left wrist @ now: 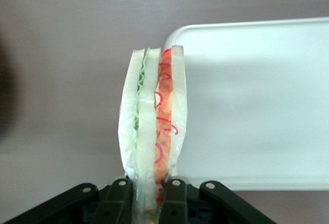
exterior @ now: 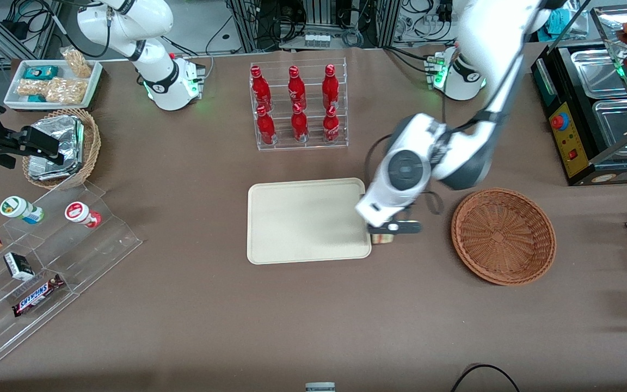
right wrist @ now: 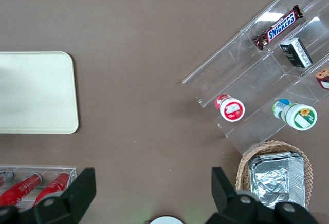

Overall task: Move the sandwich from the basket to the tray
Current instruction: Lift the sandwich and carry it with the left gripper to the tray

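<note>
My left gripper (exterior: pixel 384 233) hangs above the edge of the cream tray (exterior: pixel 302 220) that faces the reddish-brown wicker basket (exterior: pixel 503 235). It is shut on the sandwich (left wrist: pixel 153 116), a wrapped white-bread wedge with green and red-orange layers held upright between the black fingers (left wrist: pixel 175 199). From the front only a sliver of the sandwich (exterior: pixel 383 239) shows under the hand. In the wrist view the sandwich hangs over a corner of the tray (left wrist: pixel 257 106). The basket holds nothing.
A clear rack of red bottles (exterior: pixel 298 106) stands farther from the front camera than the tray. Toward the parked arm's end sit a tan basket of foil packets (exterior: pixel 60 147), a white snack tray (exterior: pixel 55 83) and a clear stepped shelf of snacks (exterior: pixel 36 261). A black appliance (exterior: pixel 596 109) stands at the working arm's end.
</note>
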`<state>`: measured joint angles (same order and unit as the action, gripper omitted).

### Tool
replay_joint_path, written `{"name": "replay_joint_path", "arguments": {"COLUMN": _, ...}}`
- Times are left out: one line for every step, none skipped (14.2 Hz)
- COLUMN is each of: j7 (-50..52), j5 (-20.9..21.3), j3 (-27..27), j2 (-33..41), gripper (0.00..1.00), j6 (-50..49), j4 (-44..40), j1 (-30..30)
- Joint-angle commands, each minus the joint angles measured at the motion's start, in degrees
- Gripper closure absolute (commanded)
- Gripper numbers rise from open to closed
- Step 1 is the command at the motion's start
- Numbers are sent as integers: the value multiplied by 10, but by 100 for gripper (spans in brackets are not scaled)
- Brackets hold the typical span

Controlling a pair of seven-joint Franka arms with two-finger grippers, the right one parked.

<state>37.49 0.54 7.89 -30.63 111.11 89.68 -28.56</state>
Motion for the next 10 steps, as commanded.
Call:
{"name": "replay_joint_path", "arguments": {"j7": 91, "j5": 0, "j3": -8, "j2": -80, "gripper": 91, "j6": 25, "j4": -101, "j1": -52}}
{"name": "replay_joint_path", "arguments": {"j7": 116, "j5": 1, "j3": -8, "j2": -93, "gripper": 92, "j6": 57, "j4": -103, "j1": -70}}
{"name": "replay_joint_path", "arguments": {"j7": 142, "j5": 4, "j3": -8, "j2": -103, "gripper": 92, "j6": 95, "j4": -103, "j1": -90}}
{"name": "replay_joint_path", "arguments": {"j7": 159, "j5": 6, "j3": -9, "j2": -114, "gripper": 93, "j6": 121, "j4": -103, "j1": -105}}
{"name": "replay_joint_path", "arguments": {"j7": 170, "j5": 6, "j3": -9, "j2": -123, "gripper": 93, "j6": 136, "j4": -103, "j1": -116}}
{"name": "replay_joint_path", "arguments": {"j7": 175, "j5": 7, "j3": -9, "j2": -129, "gripper": 93, "j6": 147, "j4": -103, "j1": -125}}
{"name": "replay_joint_path", "arguments": {"j7": 175, "j5": 7, "j3": -9, "j2": -131, "gripper": 93, "j6": 159, "j4": -101, "j1": -129}}
{"name": "replay_joint_path", "arguments": {"j7": 174, "j5": 7, "j3": -9, "j2": -132, "gripper": 93, "j6": 172, "j4": -99, "j1": -130}}
{"name": "replay_joint_path", "arguments": {"j7": 171, "j5": 6, "j3": -8, "j2": -136, "gripper": 93, "j6": 176, "j4": -99, "j1": -134}}
{"name": "replay_joint_path", "arguments": {"j7": 171, "j5": 5, "j3": -8, "j2": -141, "gripper": 93, "j6": 177, "j4": -99, "j1": -135}}
